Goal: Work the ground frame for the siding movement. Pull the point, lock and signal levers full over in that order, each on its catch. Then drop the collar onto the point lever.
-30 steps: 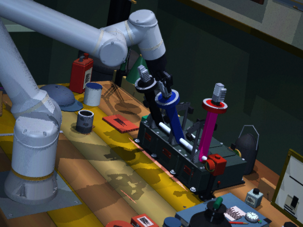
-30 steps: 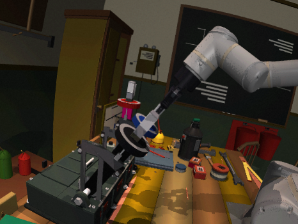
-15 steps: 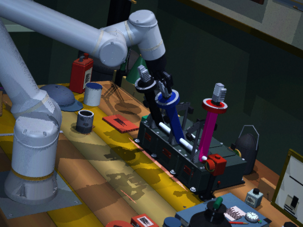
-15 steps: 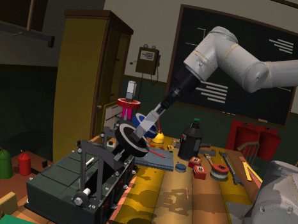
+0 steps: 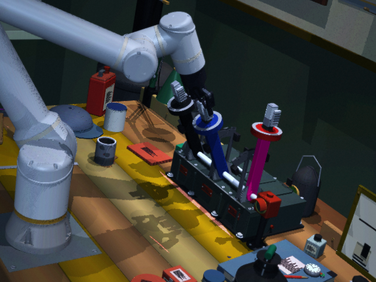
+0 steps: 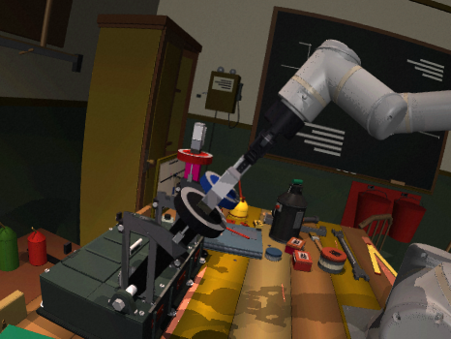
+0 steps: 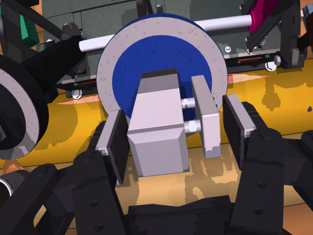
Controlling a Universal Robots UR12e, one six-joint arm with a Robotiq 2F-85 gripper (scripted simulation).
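Observation:
The black lever (image 5: 186,127) and the blue lever (image 5: 214,142) both lean over toward the yellow strip of the bench, while the magenta lever (image 5: 260,161) with the red disc stands upright at the far end of the ground frame (image 5: 237,194). My gripper (image 7: 174,126) stands open around the blue lever's grey handle (image 7: 158,121) and its catch plate (image 7: 206,116), holding nothing. The dark grey collar (image 5: 105,151) stands upright on the bench, well apart from the frame.
The black lever's disc (image 7: 17,113) sits close on the left of my fingers. On the bench stand a red can (image 5: 100,90), a white-and-blue cup (image 5: 115,117), a cap (image 5: 76,120) and a red card (image 5: 149,153). A lantern (image 5: 306,185) stands behind the frame.

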